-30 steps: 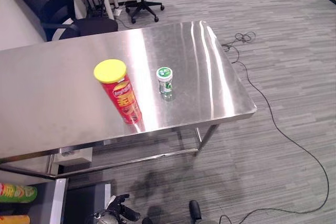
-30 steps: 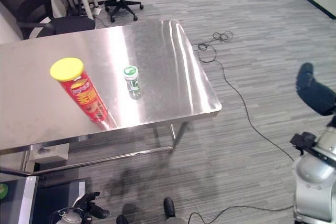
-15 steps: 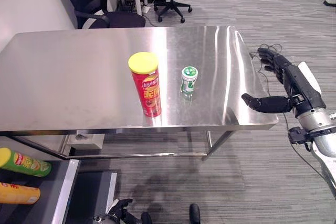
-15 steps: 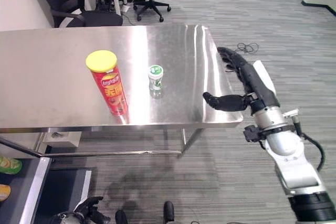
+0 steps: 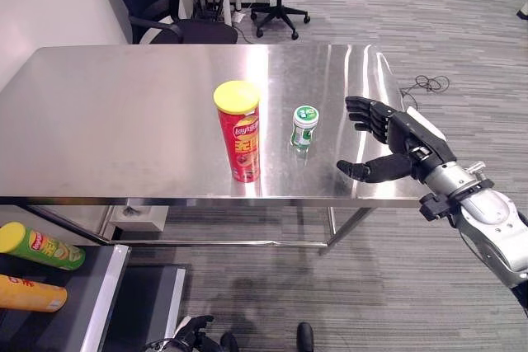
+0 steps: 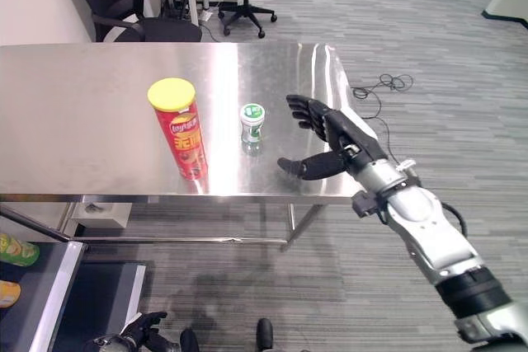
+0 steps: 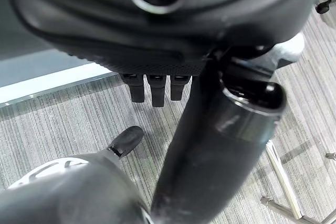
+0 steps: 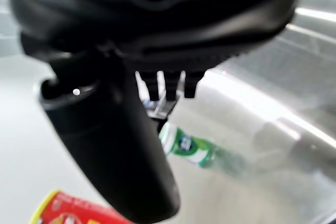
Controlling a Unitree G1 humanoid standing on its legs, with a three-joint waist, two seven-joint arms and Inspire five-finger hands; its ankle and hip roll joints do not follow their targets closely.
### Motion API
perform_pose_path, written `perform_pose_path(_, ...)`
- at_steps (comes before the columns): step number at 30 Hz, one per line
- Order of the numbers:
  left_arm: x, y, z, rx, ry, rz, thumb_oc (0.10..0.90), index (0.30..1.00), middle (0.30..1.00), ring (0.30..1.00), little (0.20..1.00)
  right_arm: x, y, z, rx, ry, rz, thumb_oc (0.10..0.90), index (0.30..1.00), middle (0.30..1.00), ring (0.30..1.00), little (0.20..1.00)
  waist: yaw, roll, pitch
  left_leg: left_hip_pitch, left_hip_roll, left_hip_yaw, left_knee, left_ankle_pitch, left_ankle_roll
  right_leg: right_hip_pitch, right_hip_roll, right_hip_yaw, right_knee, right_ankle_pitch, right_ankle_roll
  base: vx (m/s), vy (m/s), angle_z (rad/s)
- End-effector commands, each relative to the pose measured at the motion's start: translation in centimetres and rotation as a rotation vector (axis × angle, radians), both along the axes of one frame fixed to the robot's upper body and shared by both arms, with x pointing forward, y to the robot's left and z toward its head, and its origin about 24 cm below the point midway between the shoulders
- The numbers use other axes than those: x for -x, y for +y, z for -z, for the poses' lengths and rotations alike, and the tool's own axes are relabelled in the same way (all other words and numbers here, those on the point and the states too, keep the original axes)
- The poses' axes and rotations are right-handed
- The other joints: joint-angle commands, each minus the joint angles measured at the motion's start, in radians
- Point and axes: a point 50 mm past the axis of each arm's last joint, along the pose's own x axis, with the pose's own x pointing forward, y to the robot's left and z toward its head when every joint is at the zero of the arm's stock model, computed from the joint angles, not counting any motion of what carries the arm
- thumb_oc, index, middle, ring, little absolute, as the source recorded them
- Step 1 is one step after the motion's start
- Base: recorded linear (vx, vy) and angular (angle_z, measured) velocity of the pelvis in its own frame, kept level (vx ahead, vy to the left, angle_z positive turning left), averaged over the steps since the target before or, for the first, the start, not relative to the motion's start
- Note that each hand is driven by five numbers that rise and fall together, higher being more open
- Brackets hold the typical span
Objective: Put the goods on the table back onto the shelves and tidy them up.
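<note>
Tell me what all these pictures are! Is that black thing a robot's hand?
Yes, that's the robot's right hand, open above the shiny metal table and holding nothing. Two pictures come from cameras in the robot's head, looking down. The other two come from cameras on its wrists, so the hands look huge and dark. On the table stand a red chip can with a yellow lid and a small green-capped bottle. The left hand hangs low above the floor, fingers relaxed.

The right robot hand (image 6: 330, 144), off beyond the steel bench's (image 5: 124, 113) end half a second ago, now reaches in over its right edge, fingers spread toward the small green-capped clear bottle (image 5: 304, 126).
</note>
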Motion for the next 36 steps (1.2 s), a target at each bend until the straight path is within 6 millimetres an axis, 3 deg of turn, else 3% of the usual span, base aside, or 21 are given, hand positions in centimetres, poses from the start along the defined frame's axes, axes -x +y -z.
perform_pose_path(1,-1.6,0.5,-0.5,-0.027,-0.032,0.036,0.8,0.9,0.9,0.9,0.9,-0.8,0.5,-6.8,-0.104,-0.287,-0.012,0.8,0.9,0.9,0.9,0.9,0.023,-0.022,-0.011,0.055,0.014,0.021,0.005,-0.034,-0.053,0.081,-0.033,0.009,0.006,-0.062,0.076,0.0,0.0,0.0)
perform_pose_path(11,-1.3,1.1,-0.4,-0.031,-0.03,-0.032,0.8,0.9,0.9,0.9,0.9,-2.1,0.4,-8.5,-0.114,-0.357,0.071,0.8,0.9,0.9,0.9,0.9,0.042,-0.019,-0.009,0.054,0.002,-0.001,0.005,-0.038,-0.047,0.097,-0.041,-0.007,0.006,-0.069,0.075,0.0,0.004,0.04)
perform_pose_path(36,0.7,2.2,-0.1,-0.018,0.013,-0.112,0.8,0.9,0.9,0.9,0.9,-6.6,0.9,-8.3,-0.135,-0.174,0.098,0.8,0.9,0.9,0.9,0.9,0.087,-0.029,-0.012,0.058,-0.007,-0.031,0.005,-0.037,-0.049,0.121,-0.045,-0.031,0.006,-0.082,0.072,0.0,-0.001,0.03)
